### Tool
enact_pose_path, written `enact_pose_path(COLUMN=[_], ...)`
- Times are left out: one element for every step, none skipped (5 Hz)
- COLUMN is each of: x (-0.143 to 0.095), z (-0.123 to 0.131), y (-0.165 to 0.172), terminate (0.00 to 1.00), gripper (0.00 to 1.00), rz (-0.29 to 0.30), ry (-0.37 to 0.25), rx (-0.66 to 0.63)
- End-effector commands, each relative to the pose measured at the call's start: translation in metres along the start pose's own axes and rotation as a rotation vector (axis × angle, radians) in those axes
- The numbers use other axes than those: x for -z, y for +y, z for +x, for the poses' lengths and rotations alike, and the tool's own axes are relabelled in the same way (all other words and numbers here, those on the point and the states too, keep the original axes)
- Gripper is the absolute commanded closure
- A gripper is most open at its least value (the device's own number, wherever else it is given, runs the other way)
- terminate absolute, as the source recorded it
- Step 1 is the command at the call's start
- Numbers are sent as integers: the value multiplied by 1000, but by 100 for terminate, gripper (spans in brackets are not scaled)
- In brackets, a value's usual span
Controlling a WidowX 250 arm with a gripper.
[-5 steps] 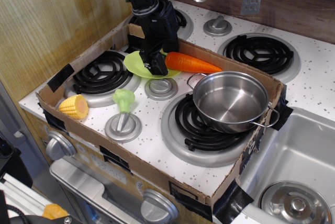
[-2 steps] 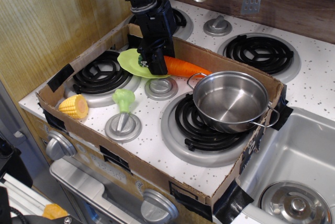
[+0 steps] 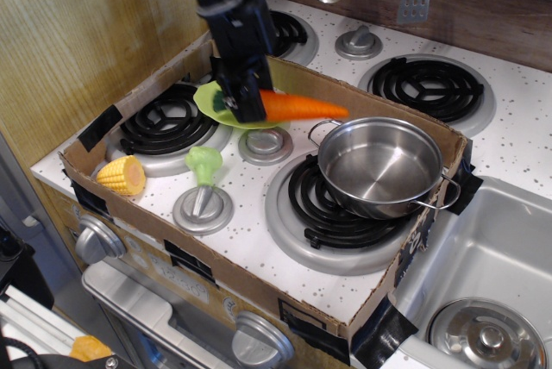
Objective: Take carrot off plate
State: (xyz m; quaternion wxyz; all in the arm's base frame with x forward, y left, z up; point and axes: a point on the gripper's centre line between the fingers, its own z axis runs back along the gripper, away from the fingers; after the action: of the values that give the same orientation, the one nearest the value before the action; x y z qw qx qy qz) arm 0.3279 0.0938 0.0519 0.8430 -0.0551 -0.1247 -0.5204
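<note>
The orange carrot (image 3: 297, 108) is held by its dark green stem end in my gripper (image 3: 246, 103), which is shut on it. The carrot points right, its tip near the steel pot's handle, and looks lifted a little. The lime-green plate (image 3: 210, 96) lies under and to the left of the gripper, beside the front left burner. Its right part is hidden behind the gripper. I cannot tell whether the carrot still touches the plate.
A steel pot (image 3: 379, 166) sits on the front right burner. A yellow corn cob (image 3: 122, 175) lies at the left front, and a green toy (image 3: 204, 164) stands on a knob. Cardboard walls (image 3: 259, 287) ring the stove area. A sink (image 3: 492, 265) lies to the right.
The gripper closed on the carrot's stem end and moved left and up. The carrot moved left with it, and the plate shifted left.
</note>
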Motion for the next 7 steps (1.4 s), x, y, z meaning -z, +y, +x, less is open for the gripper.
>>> enact_pose_path(x=[-35,-38,-29,-21,-16,-3,11], z=[-8,-5,12,30,43,47,47], y=[-30,-50,-63,-74,-80,-88,-99], terminate=[0,0,0,0,0,0,0], gripper=[100,100,100,100,100,100,100], rz=[132,178,226,237,250,297,349], ry=[7,128,238,318,352,359,417], rx=[-197,-413,-649,-894,-981,-1063,-1141])
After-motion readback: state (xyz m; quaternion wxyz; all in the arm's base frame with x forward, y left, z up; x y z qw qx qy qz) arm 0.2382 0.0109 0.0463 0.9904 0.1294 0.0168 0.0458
